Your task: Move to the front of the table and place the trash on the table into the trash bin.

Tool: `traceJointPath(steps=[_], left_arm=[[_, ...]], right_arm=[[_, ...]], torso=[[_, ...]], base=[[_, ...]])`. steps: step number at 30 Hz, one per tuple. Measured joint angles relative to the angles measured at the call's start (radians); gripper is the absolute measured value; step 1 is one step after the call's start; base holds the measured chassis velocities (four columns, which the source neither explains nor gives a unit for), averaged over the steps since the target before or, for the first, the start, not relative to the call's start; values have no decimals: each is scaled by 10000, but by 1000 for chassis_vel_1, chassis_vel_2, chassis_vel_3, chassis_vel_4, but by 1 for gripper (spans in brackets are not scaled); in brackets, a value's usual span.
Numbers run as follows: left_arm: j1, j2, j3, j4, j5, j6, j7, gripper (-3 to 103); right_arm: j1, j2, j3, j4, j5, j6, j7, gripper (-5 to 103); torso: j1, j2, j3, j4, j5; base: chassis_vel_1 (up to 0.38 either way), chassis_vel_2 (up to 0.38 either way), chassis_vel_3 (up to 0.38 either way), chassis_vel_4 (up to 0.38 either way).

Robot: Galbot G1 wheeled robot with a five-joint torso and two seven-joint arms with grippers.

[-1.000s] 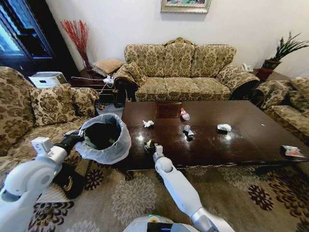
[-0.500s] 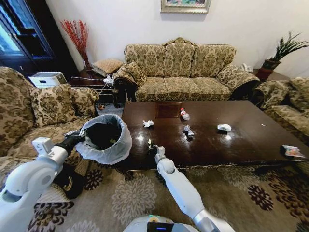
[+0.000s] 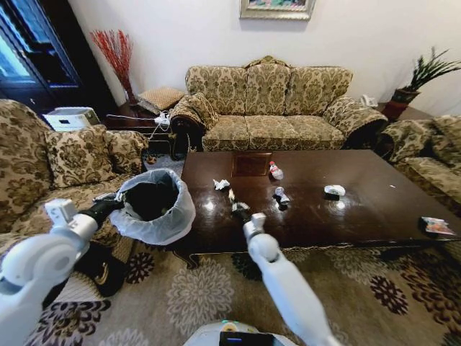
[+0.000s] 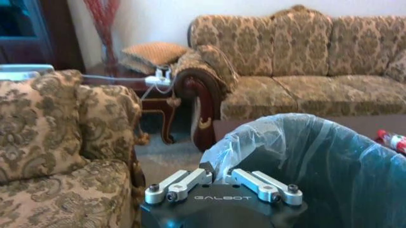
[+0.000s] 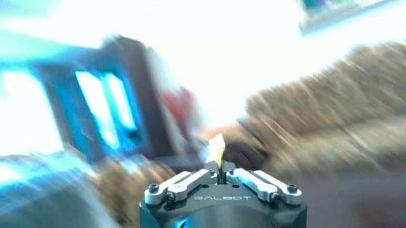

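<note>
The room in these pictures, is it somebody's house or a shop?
Most likely a living room in a house: a patterned sofa faces a dark wooden coffee table, another soft couch sits beside it, and a framed picture hangs on the wall.

We see a glossy dark-brown coffee table (image 3: 374, 209) with a square inlay (image 3: 251, 165). On it lie crumpled white paper (image 3: 220, 184), a crushed bottle (image 3: 276, 171), wrappers (image 3: 281, 195) and a colourful packet (image 3: 436, 226).

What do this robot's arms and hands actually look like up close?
Both arms are smooth, rounded white tubes that end in black wrists. The left hand and the right hand share one build: a dark grey block marked GALBOT in pale letters, with two silver metal finger links fixed by dark screws. The left arm carries a small white boxy part near its wrist.
</note>
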Motion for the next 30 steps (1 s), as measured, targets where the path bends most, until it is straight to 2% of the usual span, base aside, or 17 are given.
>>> traceJointPath(steps=[2, 4, 6, 11, 14, 19, 22, 25, 26, 28, 30], left_arm=[[-83, 632, 219, 110, -582, 61, -256, 4], [-114, 775, 289, 114, -719, 64, -348, 4], [-189, 1018, 477, -6, -907, 66, -519, 4], [-166, 1028, 633, -419, -875, 66, -558, 4], [-16, 992, 590, -795, -807, 64, -548, 4], [-77, 928, 589, -878, -770, 31, -547, 4], [-78, 880, 580, -890, -752, -1, -507, 4], [-82, 859, 576, -877, -745, -63, -505, 4], [-105, 832, 581, -848, -739, -102, -505, 4], [-113, 815, 593, -834, -735, -116, -505, 4], [-127, 771, 664, -804, -717, -127, -492, 4]], right_arm=[[324, -625, -255, 1278, 804, -22, -395, 0], [494, -813, -423, 1560, 1033, -70, -485, 0], [1227, -1302, -1144, 2051, 1516, -284, -599, 0], [2452, -1416, -2202, 1859, 1520, -520, -622, 0], [3190, -1129, -2845, 1686, 1426, -1228, -475, 0], [3392, -1139, -3474, 1639, 1013, -1634, -135, -3], [3327, -1172, -3537, 1547, 665, -1643, -217, 13], [3289, -1154, -3515, 1521, 631, -1613, -260, 18], [3263, -1139, -3505, 1513, 602, -1549, -296, 28], [3237, -1120, -3500, 1505, 541, -1513, -301, 28], [3152, -1043, -3480, 1383, 145, -1245, -361, 40]], torso=[[0, 0, 0, -3, 2], [0, 0, 0, -3, 2], [0, 0, 0, -1, 0], [0, 0, 1, 1, -2], [1, 0, 2, 2, -1], [0, 0, 1, 2, 0], [0, 0, 1, 1, -1], [1, 0, 2, 1, 0], [1, -1, 1, 1, 0], [1, 0, 1, 0, 0], [0, 0, 1, 1, -1]], base=[[0, 0, 0, 0], [0, 0, 0, 0], [0, 0, 0, 0], [0, 0, 0, 0], [0, 0, 0, 0], [0, 0, 0, 0], [0, 0, 0, 0], [0, 0, 0, 0], [0, 0, 0, 0], [0, 0, 0, 0], [0, 0, 0, 0]])
